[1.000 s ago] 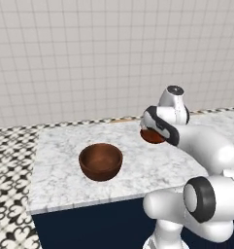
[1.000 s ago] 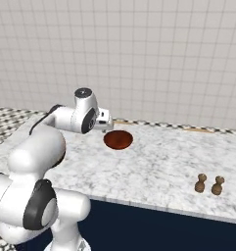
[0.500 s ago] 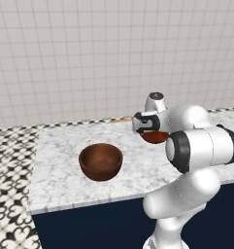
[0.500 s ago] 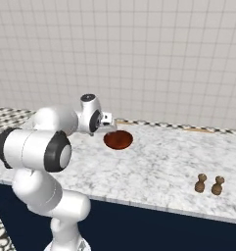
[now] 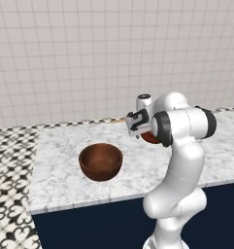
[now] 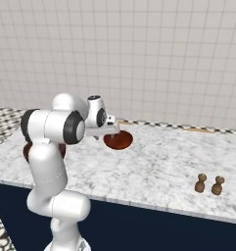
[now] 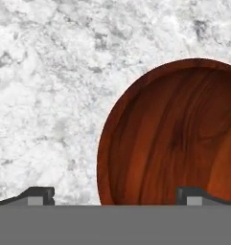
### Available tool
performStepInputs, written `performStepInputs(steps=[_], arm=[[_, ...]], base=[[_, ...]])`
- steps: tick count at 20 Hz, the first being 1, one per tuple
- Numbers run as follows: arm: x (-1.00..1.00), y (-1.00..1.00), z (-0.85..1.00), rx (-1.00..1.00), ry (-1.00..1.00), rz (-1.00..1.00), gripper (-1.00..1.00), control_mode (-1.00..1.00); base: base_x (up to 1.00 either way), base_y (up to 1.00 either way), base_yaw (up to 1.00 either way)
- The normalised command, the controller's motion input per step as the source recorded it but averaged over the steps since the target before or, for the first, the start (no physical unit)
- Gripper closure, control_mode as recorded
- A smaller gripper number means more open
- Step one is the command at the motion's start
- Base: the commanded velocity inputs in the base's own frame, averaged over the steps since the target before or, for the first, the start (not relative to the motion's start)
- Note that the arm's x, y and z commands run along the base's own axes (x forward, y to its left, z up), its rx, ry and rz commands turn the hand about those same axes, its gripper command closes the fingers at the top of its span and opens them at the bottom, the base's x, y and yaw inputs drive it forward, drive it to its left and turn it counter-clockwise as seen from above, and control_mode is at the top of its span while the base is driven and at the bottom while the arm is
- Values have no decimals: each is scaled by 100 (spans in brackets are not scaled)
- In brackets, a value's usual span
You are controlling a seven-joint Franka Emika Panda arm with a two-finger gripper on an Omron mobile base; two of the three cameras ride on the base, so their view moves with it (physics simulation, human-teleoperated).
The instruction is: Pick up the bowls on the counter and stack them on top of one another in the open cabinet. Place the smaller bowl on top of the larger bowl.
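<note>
Bowls both sit unstacked on the counter [image 5: 65,180]: larger bowl [image 5: 100,161] centre-left, smaller bowl [image 7: 177,139] at upper right under the gripper [image 7: 116,196], jaws spread wide, empty. Nothing moved yet.

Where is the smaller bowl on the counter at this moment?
The smaller bowl sits on the counter near the tiled wall, just under the open gripper, right of the larger bowl in the left base view.
</note>
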Motion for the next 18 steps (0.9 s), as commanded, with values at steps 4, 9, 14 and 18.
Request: performStepInputs(steps=[4, 9, 14, 18], arm=[[39, -14, -47, -6, 4, 0, -100, -100], [30, -3, -50, -8, 4, 0, -100, -100], [18, -8, -54, -9, 1, 0, 100, -100], [10, -10, -8, 0, 0, 0, 100, -100]], base=[[0, 0, 0], [0, 0, 0], [0, 0, 0], [0, 0, 0]])
